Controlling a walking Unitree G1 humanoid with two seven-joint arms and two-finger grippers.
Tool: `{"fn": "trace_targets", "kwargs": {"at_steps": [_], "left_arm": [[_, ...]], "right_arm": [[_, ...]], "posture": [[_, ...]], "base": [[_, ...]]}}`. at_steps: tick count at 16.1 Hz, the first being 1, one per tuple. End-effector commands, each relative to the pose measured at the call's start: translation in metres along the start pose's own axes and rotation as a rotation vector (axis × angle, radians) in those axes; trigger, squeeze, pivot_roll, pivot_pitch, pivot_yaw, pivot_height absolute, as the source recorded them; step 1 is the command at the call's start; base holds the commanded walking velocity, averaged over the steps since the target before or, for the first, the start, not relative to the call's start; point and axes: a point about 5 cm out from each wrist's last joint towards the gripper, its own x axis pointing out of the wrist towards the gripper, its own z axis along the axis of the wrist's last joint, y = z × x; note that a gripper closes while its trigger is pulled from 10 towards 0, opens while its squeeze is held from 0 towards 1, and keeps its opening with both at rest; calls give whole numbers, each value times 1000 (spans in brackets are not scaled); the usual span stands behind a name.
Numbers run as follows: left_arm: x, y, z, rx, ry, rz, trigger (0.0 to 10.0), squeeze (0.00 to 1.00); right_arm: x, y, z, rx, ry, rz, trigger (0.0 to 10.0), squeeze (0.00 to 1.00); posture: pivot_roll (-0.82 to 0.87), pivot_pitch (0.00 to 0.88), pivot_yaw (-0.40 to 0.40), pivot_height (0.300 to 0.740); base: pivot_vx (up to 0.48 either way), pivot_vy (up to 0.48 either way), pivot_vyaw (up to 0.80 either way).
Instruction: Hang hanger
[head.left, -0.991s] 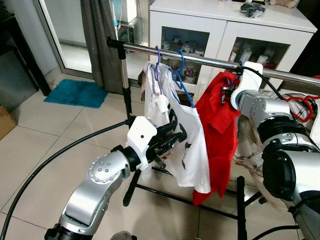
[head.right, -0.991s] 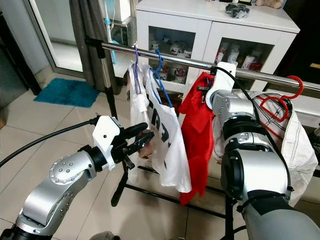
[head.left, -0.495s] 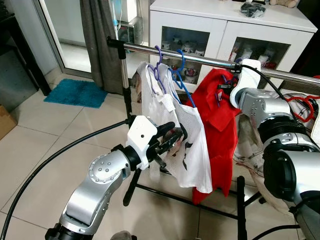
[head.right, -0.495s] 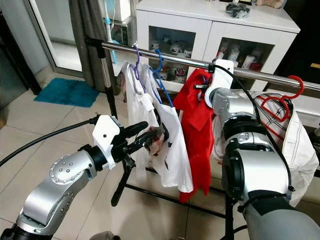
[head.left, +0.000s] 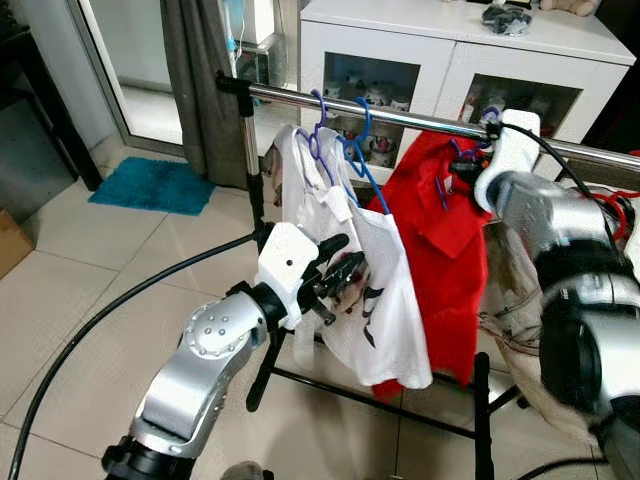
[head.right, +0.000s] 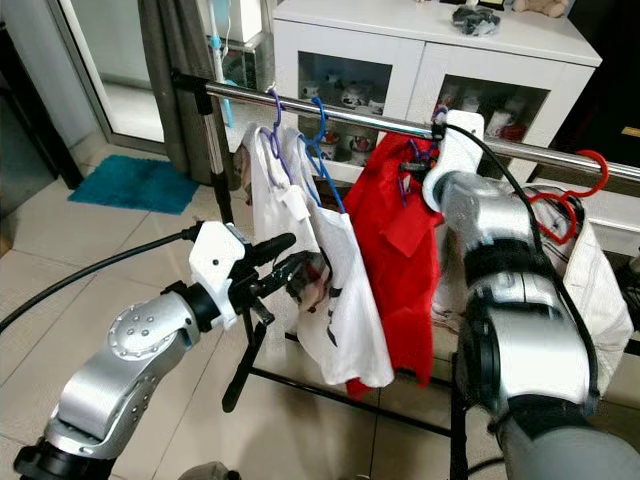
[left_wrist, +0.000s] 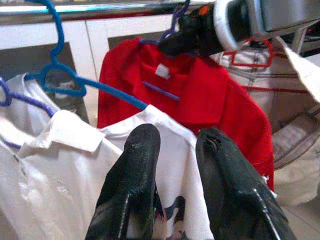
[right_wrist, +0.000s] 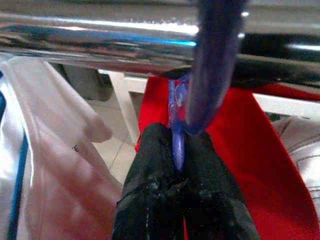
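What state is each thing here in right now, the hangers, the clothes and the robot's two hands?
Purple hanger: hook over the rail, pinched by right hand.
Red shirt: hanging on it.
White shirt: hanging on blue hanger.
Left hand: fingers parted against the white shirt.
Cabinet: doors closed.

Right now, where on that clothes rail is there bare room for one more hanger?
The rail is bare between its post-end and the purple hanger, and between the right pincer and the red hanger. It is also bare from the white shirts to the red shirt.
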Motion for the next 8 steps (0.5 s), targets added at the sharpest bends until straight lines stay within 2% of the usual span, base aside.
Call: {"fn": "trace_targets", "kwargs": {"at_steps": [1,5,8], "left_arm": [[1,4,0,6,7,35,10000,0],[2,9,-4,-18,8,85,10000,0],[2,8,-8,-18,18,96,10000,0]], "right_arm": [[-8,1,26,-26,-95,26,0,0],[-29,5,10,-66,-94,55,0,0],[-45,3,-15,-67,-37,37,0,0]], "posture": [[74,0,-46,740],[61,0,-28,740],[57,0,-26,740]], "base": [[0,0,0],[0,0,0],[0,0,0]]}}
